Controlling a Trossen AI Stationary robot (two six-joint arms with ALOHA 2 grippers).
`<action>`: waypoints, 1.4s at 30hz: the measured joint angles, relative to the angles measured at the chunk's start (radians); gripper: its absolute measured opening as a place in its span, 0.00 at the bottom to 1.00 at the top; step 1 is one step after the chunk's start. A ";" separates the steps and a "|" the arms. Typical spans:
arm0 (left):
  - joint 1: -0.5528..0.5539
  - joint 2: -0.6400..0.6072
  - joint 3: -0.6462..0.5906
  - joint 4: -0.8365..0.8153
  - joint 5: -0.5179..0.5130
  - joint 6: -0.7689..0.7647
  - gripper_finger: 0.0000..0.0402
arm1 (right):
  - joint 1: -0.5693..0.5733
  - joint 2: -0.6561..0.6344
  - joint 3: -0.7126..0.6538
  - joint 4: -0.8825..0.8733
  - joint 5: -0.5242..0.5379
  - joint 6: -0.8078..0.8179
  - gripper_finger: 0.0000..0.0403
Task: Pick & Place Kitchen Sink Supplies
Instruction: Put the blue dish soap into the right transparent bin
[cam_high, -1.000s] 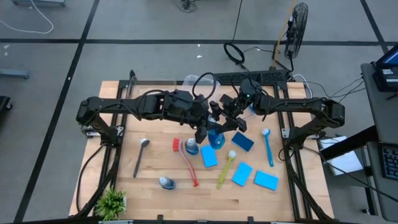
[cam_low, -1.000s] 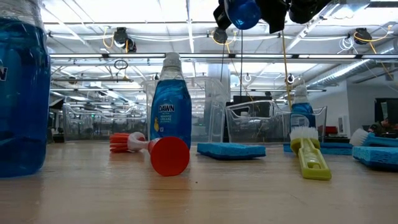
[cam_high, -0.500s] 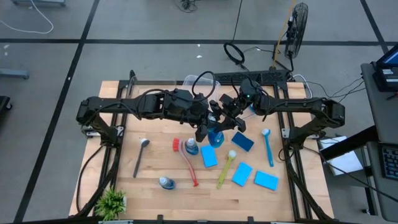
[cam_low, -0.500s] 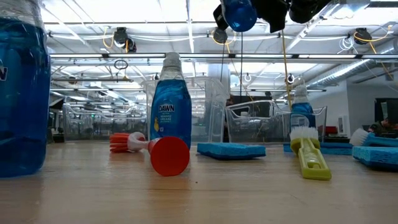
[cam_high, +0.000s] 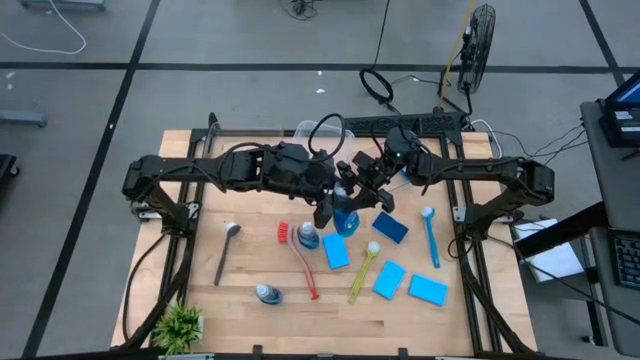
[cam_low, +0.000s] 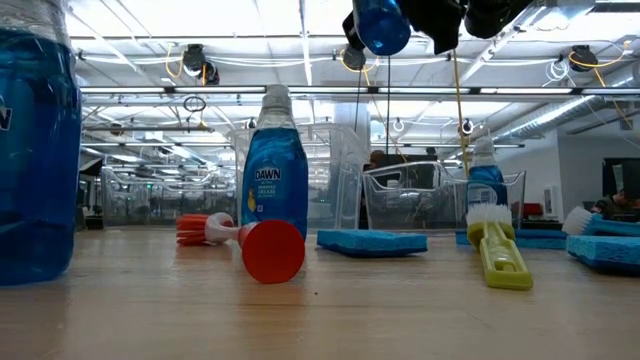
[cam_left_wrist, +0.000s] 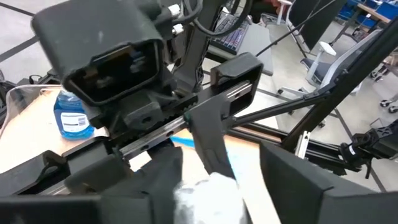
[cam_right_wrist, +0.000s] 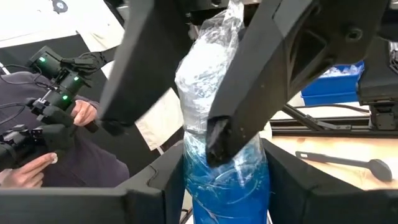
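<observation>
Mid-air handover above bench (cam_high: 250, 270)

Left gripper (cam_high: 337, 200): up-right of standing Dawn bottle (cam_high: 308, 237), straddling wrapped cap end of raised dish-soap bottle (cam_right_wrist: 227, 168); grip slackening

Raised bottle: clear of bench, just right of Dawn bottle, between both grippers

Right gripper (cam_high: 362, 196): further right, clasping blue body

Advice: confirm right gripper's clasp is firm and square before left lets go; back left straight off cap, no twisting

Low view's top edge cuts off the raised bottle (cam_low: 382, 25) and both arms. Its left edge crops a near bottle (cam_low: 35, 150). From above, the two pincers overlap, so who holds the lifted bottle stays unclear.
</observation>
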 joint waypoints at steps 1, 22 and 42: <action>0.000 -0.006 0.000 -0.002 0.000 0.000 0.57 | 0.000 0.000 0.000 -0.004 0.002 0.000 0.39; -0.001 -0.188 0.001 -0.350 -0.255 -0.008 0.68 | -0.112 -0.044 0.000 -0.142 0.220 -0.143 0.39; 0.048 -0.194 -0.018 -0.634 -0.393 0.105 0.63 | -0.140 -0.377 -0.135 -0.454 1.164 -0.341 0.39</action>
